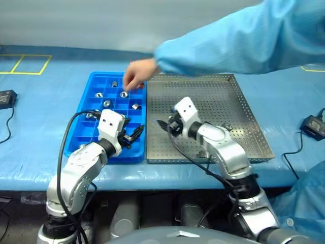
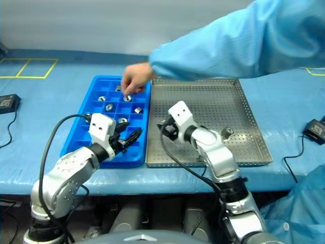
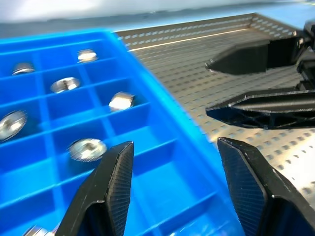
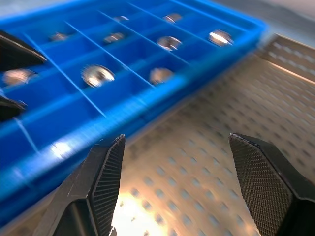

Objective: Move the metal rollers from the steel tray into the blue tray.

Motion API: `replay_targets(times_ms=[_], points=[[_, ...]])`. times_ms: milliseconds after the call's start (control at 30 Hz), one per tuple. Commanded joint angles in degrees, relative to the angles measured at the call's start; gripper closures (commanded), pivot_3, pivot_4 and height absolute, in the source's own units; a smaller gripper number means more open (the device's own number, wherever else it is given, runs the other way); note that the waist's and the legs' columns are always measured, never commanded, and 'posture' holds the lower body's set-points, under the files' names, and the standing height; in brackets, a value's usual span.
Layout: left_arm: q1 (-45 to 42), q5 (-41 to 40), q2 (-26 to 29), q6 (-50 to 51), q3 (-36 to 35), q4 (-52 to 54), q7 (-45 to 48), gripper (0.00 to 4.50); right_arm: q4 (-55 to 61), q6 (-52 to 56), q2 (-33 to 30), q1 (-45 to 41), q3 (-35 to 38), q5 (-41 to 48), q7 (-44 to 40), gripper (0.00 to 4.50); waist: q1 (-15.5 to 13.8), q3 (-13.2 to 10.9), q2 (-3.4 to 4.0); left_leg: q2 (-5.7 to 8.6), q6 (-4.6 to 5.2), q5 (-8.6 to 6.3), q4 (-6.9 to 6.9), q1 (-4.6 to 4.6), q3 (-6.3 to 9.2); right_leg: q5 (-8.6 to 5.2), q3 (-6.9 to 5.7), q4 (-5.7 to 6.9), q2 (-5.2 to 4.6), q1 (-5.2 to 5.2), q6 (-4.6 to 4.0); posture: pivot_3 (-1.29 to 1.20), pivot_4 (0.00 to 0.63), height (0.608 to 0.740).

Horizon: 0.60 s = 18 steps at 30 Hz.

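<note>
The blue tray (image 1: 83, 104) lies to the left of the steel tray (image 1: 203, 99); their long sides touch. Several metal rollers (image 1: 135, 106) sit in the blue tray's far compartments. One roller (image 1: 228, 127) lies on the steel tray beside my right forearm. My left gripper (image 1: 133, 136) hangs open and empty over the blue tray's near right corner. In the left wrist view its fingers (image 3: 106, 191) are spread. My right gripper (image 1: 162, 124) is open and empty, low over the steel tray's left edge; its fingers (image 4: 106, 182) stand wide. A person's hand (image 1: 134, 76) reaches into the blue tray's far end.
The person's light blue sleeve (image 1: 244, 43) crosses above the steel tray's far side. Black power adapters lie on the blue table cover at far left (image 1: 6, 96) and far right (image 1: 312, 126). Yellow tape lines (image 1: 25, 63) mark the far left. The table's front edge runs just below both trays.
</note>
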<state>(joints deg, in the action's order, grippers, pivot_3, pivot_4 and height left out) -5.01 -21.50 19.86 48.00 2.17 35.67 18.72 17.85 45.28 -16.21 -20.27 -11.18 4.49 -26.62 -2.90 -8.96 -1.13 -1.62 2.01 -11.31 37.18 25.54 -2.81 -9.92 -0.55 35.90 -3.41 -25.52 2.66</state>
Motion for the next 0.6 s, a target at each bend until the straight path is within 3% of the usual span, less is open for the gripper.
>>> replay_targets(times_ms=[33, 400, 600], points=[[-2.3, -0.3, -0.1, -2.7, 2.7, -2.1, 2.7, 1.55, 8.8, 6.9, -3.8, 2.3, 2.7, -0.6, 1.6, 0.95, 0.8, 0.0, 0.0, 0.0, 0.0, 0.0, 0.0, 0.0, -0.01, 0.0, 0.0, -0.02, 0.0, 0.0, 0.0, 0.0, 0.15, 0.74], [-8.5, 1.4, -1.3, -7.8, 8.0, -10.9, 7.2, 1.55, 18.4, 28.8, -8.0, 6.2, 9.9, 4.7, 2.8, 0.95, 5.3, 0.0, 0.0, 0.03, 0.07, -0.02, 0.09, 0.0, 0.01, 0.0, 0.04, 0.01, 0.02, 0.05, 0.01, -0.14, 0.15, 0.74], [-8.0, 1.9, -2.1, -9.5, 8.8, -12.4, 7.7, 1.55, 18.9, 40.1, -6.0, 5.7, 12.3, 9.9, 2.1, 0.95, 6.4, 0.0, 0.01, 0.0, 0.08, -0.01, 0.16, 0.0, 0.04, 0.01, 0.05, 0.06, 0.02, 0.08, 0.03, -0.14, 0.15, 0.74]])
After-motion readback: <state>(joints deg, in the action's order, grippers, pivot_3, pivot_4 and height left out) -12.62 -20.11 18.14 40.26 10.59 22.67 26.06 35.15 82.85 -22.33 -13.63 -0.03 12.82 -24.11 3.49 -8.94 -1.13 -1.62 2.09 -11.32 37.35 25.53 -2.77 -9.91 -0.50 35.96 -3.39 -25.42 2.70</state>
